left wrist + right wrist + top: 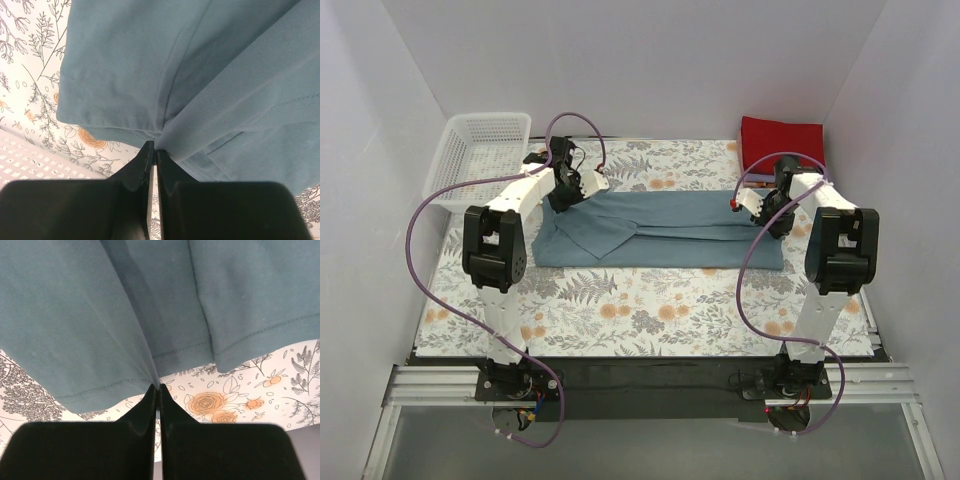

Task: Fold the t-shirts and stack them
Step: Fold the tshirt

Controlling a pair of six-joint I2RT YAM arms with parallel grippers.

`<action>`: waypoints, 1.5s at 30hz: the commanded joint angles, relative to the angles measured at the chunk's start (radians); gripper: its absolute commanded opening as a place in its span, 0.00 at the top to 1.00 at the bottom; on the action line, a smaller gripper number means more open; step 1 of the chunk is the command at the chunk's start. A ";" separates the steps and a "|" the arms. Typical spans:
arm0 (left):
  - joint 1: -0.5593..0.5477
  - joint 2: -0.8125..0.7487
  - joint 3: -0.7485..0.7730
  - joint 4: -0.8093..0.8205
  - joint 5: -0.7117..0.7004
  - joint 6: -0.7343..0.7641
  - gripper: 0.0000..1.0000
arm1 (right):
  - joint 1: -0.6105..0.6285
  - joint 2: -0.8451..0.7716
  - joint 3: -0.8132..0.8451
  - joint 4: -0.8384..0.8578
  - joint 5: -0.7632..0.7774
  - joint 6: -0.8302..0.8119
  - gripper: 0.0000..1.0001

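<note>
Blue shirt (pixel 660 232): it lies across the middle of the flowered tablecloth (pixel 650 300), drawn out into a long band, with part of it doubled over along its length.
Long axis: it runs left to right, straight across in front of you, from one arm to the other.
Which way it points: stitched hem edges show in the right wrist view and a sleeve-like flap lies near the left end, so you can judge that the shoulders are on the left and the bottom hem on the right.
Left gripper (pixel 153 147): its jaws are pressed together on a pinch of blue cloth at the shirt's far-left corner, just beside the white basket (pixel 470 150).
Right gripper (pixel 157 387): its jaws are likewise clamped on a pinch of blue cloth near the hem at the right end.
Shirt from the grippers: the cloth fans away from each set of fingertips toward the middle of the table, so the shirt's bulk sits between your two arms and nearer to you than the left pinch.
Nearer arm: neither, since each one holds its own end.
What the next move turns on: you likely let go of both ends, so open the two grippers.
Red shirt (pixel 782 140): it is folded square in the far-right corner, apart from the blue one and closest to your right arm.
</note>
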 commanded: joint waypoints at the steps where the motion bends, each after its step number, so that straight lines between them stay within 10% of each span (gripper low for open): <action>1: 0.017 -0.005 0.003 0.019 -0.011 0.014 1.00 | -0.006 0.022 0.058 -0.014 0.016 0.005 0.99; 11: 0.029 0.019 -0.011 0.035 -0.017 0.008 1.00 | -0.001 0.076 0.101 -0.009 0.024 0.042 0.99; 17: 0.110 0.028 0.076 -0.020 0.105 -0.179 0.67 | -0.021 0.064 0.178 -0.032 0.002 0.152 0.31; 30: 0.276 -0.275 -0.268 0.002 0.447 -0.618 0.60 | -0.041 -0.119 -0.009 -0.138 -0.219 0.372 0.51; 45: 0.276 -0.289 -0.647 0.239 0.296 -0.716 0.79 | -0.041 -0.039 -0.204 0.043 -0.112 0.464 0.62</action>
